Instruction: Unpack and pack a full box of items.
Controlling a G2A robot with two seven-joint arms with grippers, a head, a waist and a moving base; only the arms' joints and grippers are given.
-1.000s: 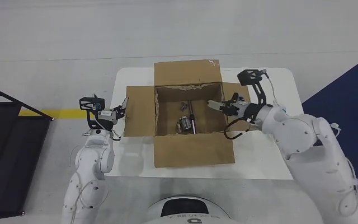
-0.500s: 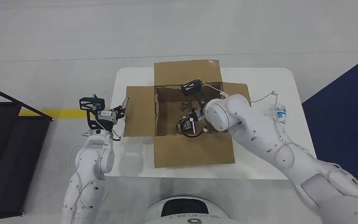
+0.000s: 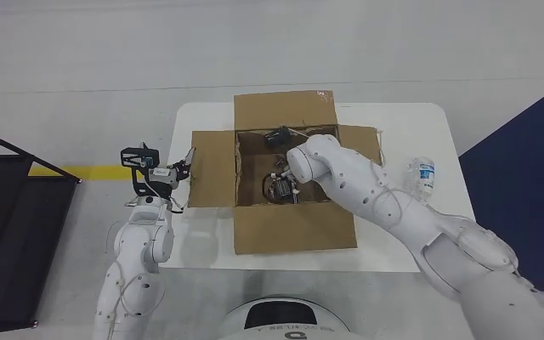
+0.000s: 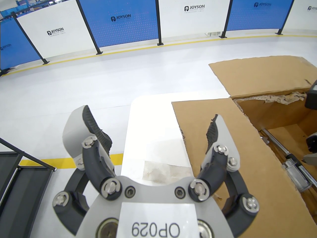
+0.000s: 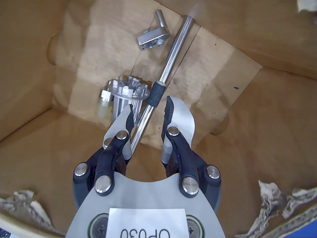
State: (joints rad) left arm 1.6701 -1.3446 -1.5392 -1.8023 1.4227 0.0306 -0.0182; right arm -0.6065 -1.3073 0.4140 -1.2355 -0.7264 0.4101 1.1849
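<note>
Box (image 3: 293,228) mid-tabletop (image 3: 204,246), flaps open — unpacking looks partly done.
Top view: one bottle (image 3: 422,172) out by the right edge. Left wrist: left pincer (image 4: 151,117) apart, empty beside the box. Right wrist: right pincer (image 5: 148,111) apart astride the rod (image 5: 173,48) — bracket (image 5: 152,38), finned cylinder (image 5: 128,92) left inside.

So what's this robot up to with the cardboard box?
It seems to be emptying the cardboard box. Its right gripper is down inside, open, straddling a metal rod lying on the bottom next to a finned metal part and a small bracket. The left gripper hangs open beside the box, holding nothing.
</note>
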